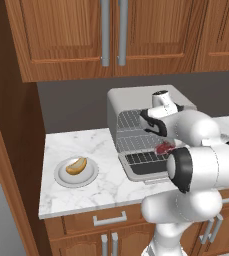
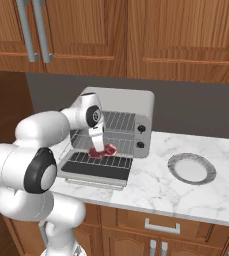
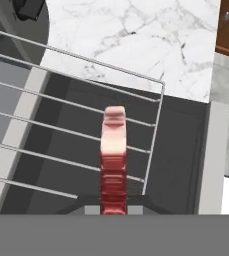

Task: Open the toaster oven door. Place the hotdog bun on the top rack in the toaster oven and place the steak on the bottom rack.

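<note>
Nearest to us, in the hand view, our gripper (image 3: 114, 207) is closed on the steak (image 3: 113, 157), which stands edge-on between the finger tips over the wires of a pulled-out rack (image 3: 81, 125); below it lies the dark glass of the toaster oven door (image 3: 178, 150), folded down flat with its pale frame at the edge. From the right base view we see the gripper (image 2: 99, 148) holding the red steak (image 2: 104, 151) just above the front of the bottom rack (image 2: 101, 160), which sticks out over the open door (image 2: 93, 172). The top rack (image 2: 118, 121) sits higher inside the toaster oven (image 2: 121, 100) and carries nothing that we can see. The left base view adds the hotdog bun (image 1: 76, 165), lying on a grey plate (image 1: 76, 173) on the marble counter (image 1: 86, 145) left of the oven, well apart from it. The right base view instead shows a second plate (image 2: 191, 168), bare, to the oven's right. Our own arm (image 1: 201, 165) hides much of the oven's front in the left base view.
</note>
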Controlling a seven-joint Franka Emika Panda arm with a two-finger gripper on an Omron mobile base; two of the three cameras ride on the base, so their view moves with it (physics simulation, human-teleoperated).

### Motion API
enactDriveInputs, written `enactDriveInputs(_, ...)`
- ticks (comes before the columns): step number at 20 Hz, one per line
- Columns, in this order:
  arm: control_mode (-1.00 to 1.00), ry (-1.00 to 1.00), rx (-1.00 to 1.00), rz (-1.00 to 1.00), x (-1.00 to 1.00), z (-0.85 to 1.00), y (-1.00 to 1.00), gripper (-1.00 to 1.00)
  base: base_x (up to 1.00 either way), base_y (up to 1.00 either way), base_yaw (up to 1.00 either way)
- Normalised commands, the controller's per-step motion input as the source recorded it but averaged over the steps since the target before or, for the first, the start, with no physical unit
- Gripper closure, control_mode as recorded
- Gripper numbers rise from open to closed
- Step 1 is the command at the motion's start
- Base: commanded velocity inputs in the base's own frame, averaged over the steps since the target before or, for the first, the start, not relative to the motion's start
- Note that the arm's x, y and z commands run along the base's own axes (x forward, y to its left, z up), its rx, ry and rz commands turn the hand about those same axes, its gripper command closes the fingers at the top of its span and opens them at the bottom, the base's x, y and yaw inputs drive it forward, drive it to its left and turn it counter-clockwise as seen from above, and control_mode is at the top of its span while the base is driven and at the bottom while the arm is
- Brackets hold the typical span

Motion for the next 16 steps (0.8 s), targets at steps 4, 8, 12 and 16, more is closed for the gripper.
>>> enactDriveInputs(4,-1.00,0.00,0.00,0.00,0.00,-0.06,0.21,1.00,0.00,0.00,0.00)
enactDriveInputs(8,-1.00,0.00,0.00,0.00,-0.03,-0.11,0.13,1.00,0.00,0.00,0.00)
enactDriveInputs(12,-1.00,0.00,0.00,0.00,-0.01,-0.14,0.11,1.00,0.00,0.00,0.00)
enactDriveInputs(16,-1.00,0.00,0.00,0.00,0.02,-0.07,0.07,1.00,0.00,0.00,0.00)
